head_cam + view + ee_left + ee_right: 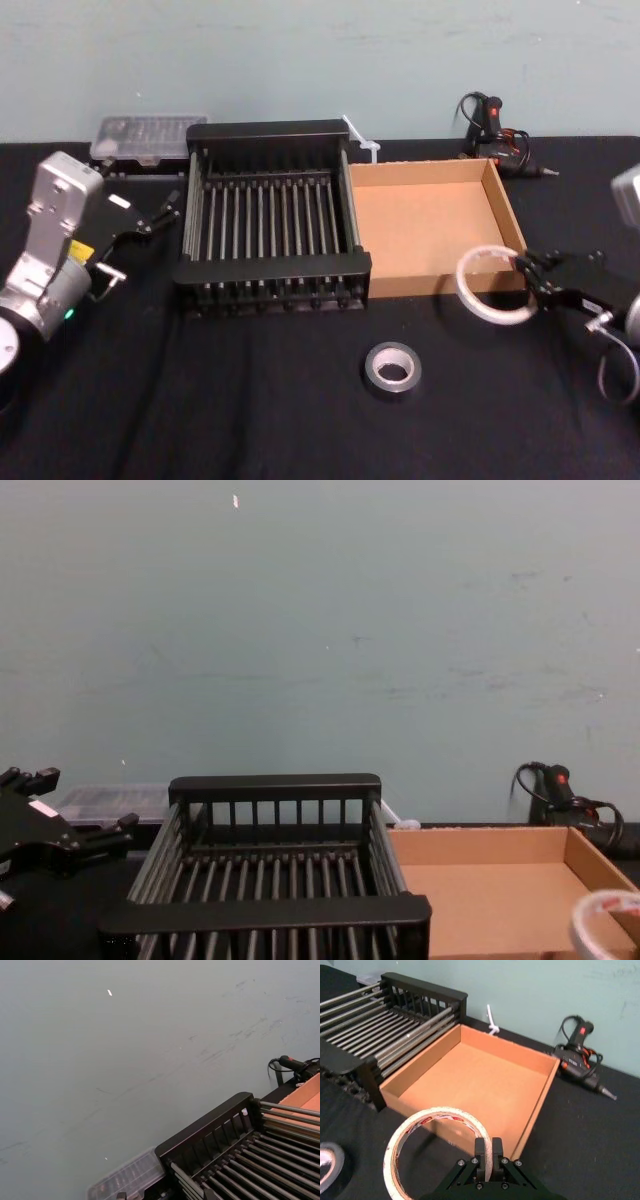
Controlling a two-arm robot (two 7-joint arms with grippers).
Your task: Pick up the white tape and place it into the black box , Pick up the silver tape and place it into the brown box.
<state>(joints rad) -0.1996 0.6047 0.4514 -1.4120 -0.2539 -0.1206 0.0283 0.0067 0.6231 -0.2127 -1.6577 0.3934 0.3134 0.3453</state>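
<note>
White tape (480,306) is the roll I have in hand, so I judge the carry to the black box (270,272) to be the step under way. Reading the head view from its left edge: my left gripper (165,212) hangs at middle left, just beside the black box, fingers spread and holding nothing. The black box sits at centre frame with no tape on its bars. Below it and a little right, the silver tape (392,368) lies flat on the black table (250,400), well apart from both my grippers. The brown box (420,225) stands right beside the black box, seemingly touching it, and holds nothing. At lower right my right gripper (522,270) is clamped on the white tape, which hangs tilted off the table by the brown box's near right corner. In the right wrist view my fingers (480,1150) pinch the ring's wall, one inside and one outside.

I expect this roll to be light and stiff, a thin hoop with a smooth side. Held at one point it could swing or slip. The wall is the right hold; I would travel left slowly and set it flat across the bars
</note>
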